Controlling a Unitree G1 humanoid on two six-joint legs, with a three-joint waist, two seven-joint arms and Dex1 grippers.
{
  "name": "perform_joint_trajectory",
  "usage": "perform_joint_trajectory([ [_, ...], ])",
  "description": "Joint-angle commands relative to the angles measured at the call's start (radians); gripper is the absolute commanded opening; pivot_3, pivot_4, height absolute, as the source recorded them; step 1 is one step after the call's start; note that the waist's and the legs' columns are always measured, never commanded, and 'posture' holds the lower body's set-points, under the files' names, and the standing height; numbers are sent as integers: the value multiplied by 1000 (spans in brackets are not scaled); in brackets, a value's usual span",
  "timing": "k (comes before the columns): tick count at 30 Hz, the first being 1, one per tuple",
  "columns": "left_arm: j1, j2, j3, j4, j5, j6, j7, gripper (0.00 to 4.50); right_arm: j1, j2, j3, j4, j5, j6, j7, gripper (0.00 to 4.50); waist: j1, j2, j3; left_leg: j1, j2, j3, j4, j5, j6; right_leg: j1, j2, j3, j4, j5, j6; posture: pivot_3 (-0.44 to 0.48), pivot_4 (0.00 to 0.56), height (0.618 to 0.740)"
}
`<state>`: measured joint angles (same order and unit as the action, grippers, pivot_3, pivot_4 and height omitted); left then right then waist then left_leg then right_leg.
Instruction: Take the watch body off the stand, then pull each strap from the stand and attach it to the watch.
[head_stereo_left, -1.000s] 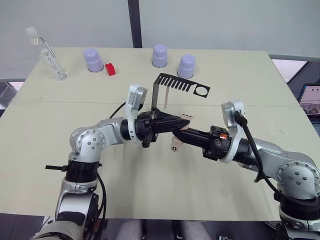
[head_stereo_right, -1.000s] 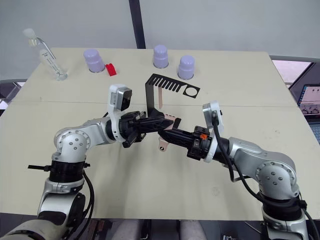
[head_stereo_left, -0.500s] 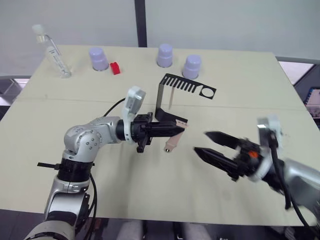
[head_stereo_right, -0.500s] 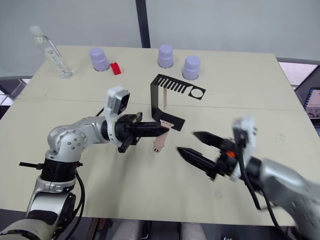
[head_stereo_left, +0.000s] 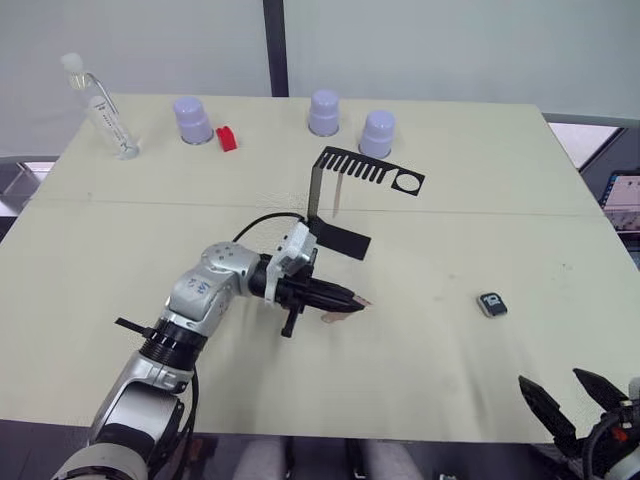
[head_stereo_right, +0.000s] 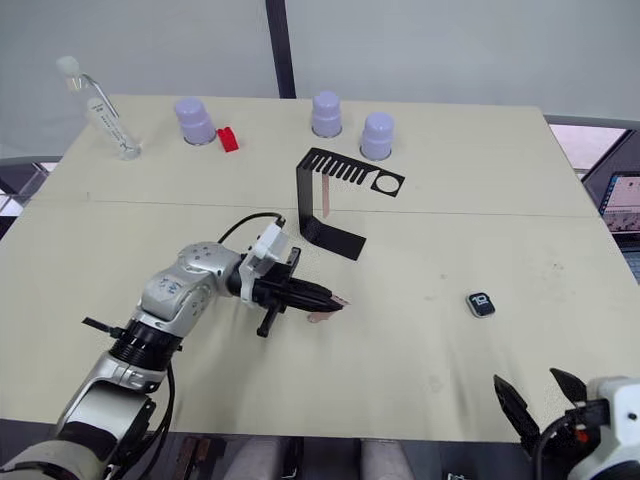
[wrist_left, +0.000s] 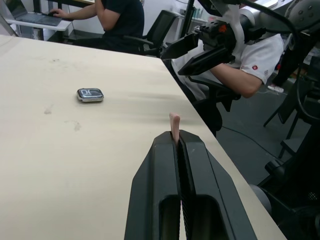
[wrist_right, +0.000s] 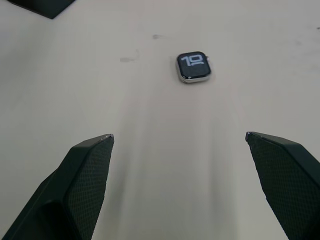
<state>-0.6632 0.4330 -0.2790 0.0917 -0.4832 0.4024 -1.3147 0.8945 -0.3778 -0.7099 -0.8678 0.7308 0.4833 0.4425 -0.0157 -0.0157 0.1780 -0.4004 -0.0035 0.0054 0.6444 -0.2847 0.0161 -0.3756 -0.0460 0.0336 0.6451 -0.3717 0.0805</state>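
A wide, matte, cream-coloured tabletop (head_stereo_left: 120, 250) with a few faint scuffs carries everything, with a pale grey wall and a dark vertical post behind its far edge. In the left wrist view a seated person (wrist_left: 120, 20) works at a laptop in an office with black chairs.

The stand (head_stereo_left: 340, 195) is thin black sheet metal near the middle of the tabletop: a flat rectangular base, an upright post, and a slotted comb arm whose long axis runs to the robot's right and ends in a round ring. One pale pink strap (head_stereo_left: 337, 198) hangs straight down from the comb, just beside the post.

The left claw (head_stereo_left: 352, 301) lies low over the tabletop in front of the stand's base, pointing to the robot's right. Its two black fingers are pressed together on the second strap (wrist_left: 174, 126), a thin flexible pink-beige band whose rounded tip pokes out past the fingertips, its long axis slanting across the fingers.

The right claw (head_stereo_right: 537, 396) sits at the near right edge of the tabletop, its textured black fingers (wrist_right: 85, 165) spread wide with nothing between them.

The watch body (wrist_right: 194, 66) lies flat on the tabletop to the right, well apart from the stand and from both claws. It is a small rounded square with a glossy dark screen facing up, showing pale digits, and a silvery rim.

Along the far edge stand three lilac cups (head_stereo_left: 323, 112), a small red block (head_stereo_left: 226, 138) and a clear tilted bottle (head_stereo_left: 100, 112).
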Motion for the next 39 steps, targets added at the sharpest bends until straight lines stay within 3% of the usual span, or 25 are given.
perform_joint_trajectory([
  [1, 1, -3, 15, -26, -1, -13, -18, 0, -72, -7, 59, 46, -64, -66, 22, 4473, -4, 0, 0, -1, 0, 0, 0, 0, 0, -1, 0, 0, 0, 0, 0, 0, 150, 740],
  [10, 14, -10, 23, -40, 12, -14, 0, 0, -386, -118, 183, 337, -162, -75, 49, 4473, -5, 3, 0, -1, -1, 0, 1, 0, 0, -1, 0, -2, 2, 0, 0, 0, 150, 740],
  [20, 36, -24, 30, -101, 3, 28, 49, 0, -600, -133, 317, 556, -279, -100, 21, 4473, 9, 3, 0, 1, -1, 1, 4, 1, 0, -1, 1, 0, 8, 0, 0, 0, 150, 740],
  [39, 13, -29, 32, -112, 8, 47, 73, 0, -684, -44, 343, 627, -356, -87, -61, 4473, 10, 3, 0, 7, -1, 3, 4, 1, 0, 3, 2, 1, 11, 0, 0, 0, 150, 740],
])
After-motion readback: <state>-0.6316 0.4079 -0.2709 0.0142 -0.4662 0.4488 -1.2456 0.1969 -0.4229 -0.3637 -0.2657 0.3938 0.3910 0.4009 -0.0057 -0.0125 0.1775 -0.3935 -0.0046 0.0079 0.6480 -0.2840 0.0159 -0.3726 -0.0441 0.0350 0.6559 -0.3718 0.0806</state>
